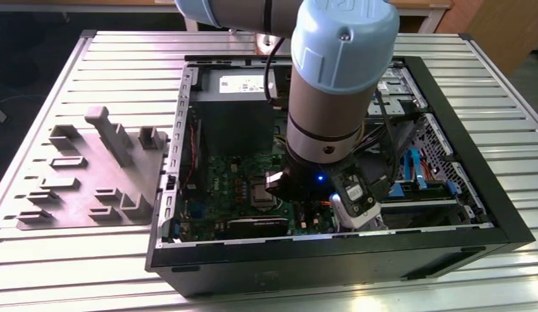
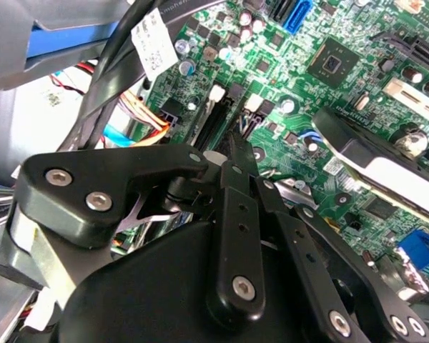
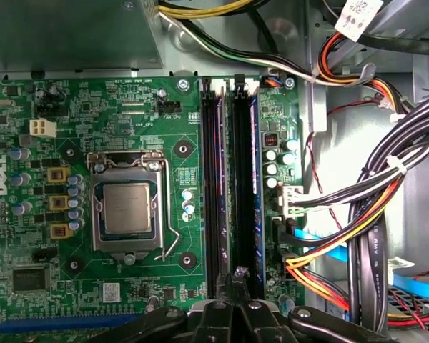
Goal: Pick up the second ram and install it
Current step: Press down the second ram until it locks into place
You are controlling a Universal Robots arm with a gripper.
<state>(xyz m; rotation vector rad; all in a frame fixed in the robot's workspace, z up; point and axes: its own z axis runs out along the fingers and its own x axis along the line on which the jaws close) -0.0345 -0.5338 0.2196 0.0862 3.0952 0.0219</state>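
Ribbed metal tabletop carries an open black computer case lying on its side, with a grey moulded fixture plate beside the case, toward the exterior view's left. Inside the case, the robot arm reaches straight down and its bulk hides much of the green motherboard in the exterior view.

The gripper has its black fingers drawn together to a narrow tip, with only a thin gap visible. That tip sits over the end of the long black memory slots beside the silver processor; whether it touches them cannot be told. Nothing can be made out between the fingers.

The second ram appears as a dark strip standing in the slot farther from the processor, running the slot's whole length. How fully it is seated is hard to judge, since its near end is cut off behind the gripper. Bundled black, yellow and orange cables crowd the space beyond the slots, away from the processor.
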